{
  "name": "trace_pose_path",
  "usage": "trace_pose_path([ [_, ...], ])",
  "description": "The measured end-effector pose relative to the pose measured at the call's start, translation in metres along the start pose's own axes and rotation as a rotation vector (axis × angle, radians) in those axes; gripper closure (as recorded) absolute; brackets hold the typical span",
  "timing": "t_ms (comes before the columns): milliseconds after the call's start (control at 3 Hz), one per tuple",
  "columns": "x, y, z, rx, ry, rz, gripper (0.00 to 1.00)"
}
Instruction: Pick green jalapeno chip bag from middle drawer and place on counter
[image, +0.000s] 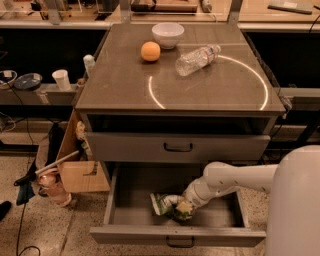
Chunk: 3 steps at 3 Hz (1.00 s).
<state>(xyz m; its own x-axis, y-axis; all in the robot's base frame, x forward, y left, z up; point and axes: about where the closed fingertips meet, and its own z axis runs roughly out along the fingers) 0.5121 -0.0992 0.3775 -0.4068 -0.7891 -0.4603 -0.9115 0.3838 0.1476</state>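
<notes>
The middle drawer (125, 200) stands pulled open below the counter (115, 85). The green jalapeno chip bag (162, 204) lies crumpled on the drawer floor, near the front panel and about the middle. My white arm reaches in from the right, and my gripper (183, 208) sits low in the drawer, right against the bag's right end. The bag rests on the drawer floor, not lifted.
On the counter stand a white bowl (167, 34), an orange (150, 51) and a clear water bottle (197, 59) lying on its side. The taller-fronted drawer (135, 146) above is slightly open. A cardboard box (80, 170) and clutter stand left of the cabinet.
</notes>
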Motion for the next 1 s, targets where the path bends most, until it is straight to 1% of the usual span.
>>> trace_pose_path([
  [333, -0.003, 0.002, -0.006, -0.010, -0.027, -0.001, 1.00],
  [1000, -0.022, 0.010, -0.049, -0.045, -0.098, -0.014, 1.00],
])
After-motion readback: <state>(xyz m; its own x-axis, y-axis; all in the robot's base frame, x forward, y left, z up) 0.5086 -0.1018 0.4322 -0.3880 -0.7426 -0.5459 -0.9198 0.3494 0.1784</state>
